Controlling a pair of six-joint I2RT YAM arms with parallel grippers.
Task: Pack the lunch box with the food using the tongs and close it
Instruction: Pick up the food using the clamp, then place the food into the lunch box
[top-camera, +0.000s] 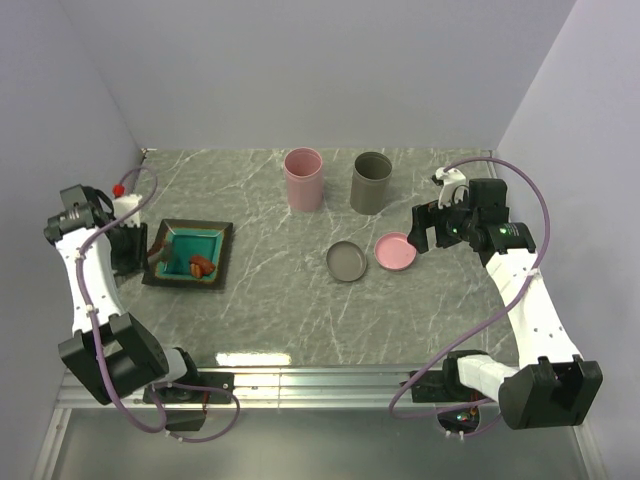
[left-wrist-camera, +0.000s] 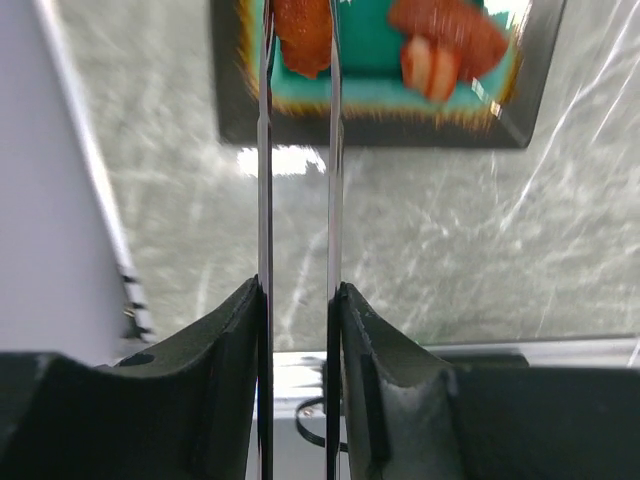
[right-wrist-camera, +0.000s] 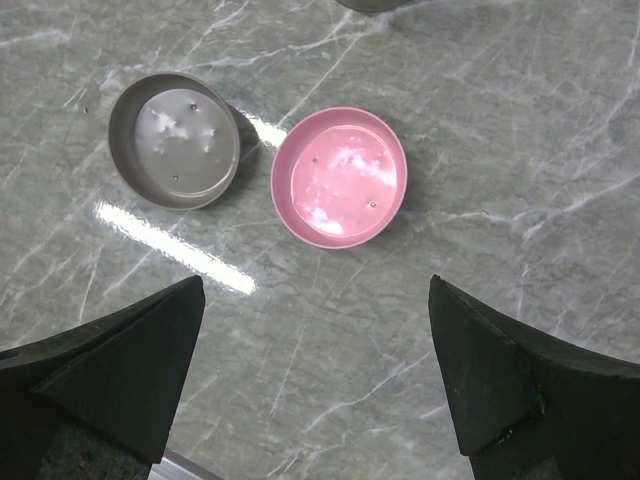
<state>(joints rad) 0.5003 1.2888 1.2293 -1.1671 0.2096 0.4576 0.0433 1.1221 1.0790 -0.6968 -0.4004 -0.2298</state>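
Note:
My left gripper (left-wrist-camera: 297, 290) is shut on the tongs (left-wrist-camera: 265, 150), its fingers (left-wrist-camera: 235, 320) pressing the two thin metal arms from outside. The tongs reach up into the teal tray (left-wrist-camera: 380, 130), with their tips on either side of an orange piece of food (left-wrist-camera: 300, 35). A red piece (left-wrist-camera: 450, 35) lies beside it. From above, the left gripper (top-camera: 128, 245) sits just left of the tray (top-camera: 175, 275). The lunch box is a pink tub (top-camera: 303, 178) and a grey tub (top-camera: 371, 182), both open. My right gripper (right-wrist-camera: 315, 290) hangs open and empty above the table.
A grey lid (right-wrist-camera: 175, 140) and a pink lid (right-wrist-camera: 340, 178) lie flat side by side, just ahead of the right gripper. A white piece with a red tip is part of the left arm. Walls close in the left, back and right sides.

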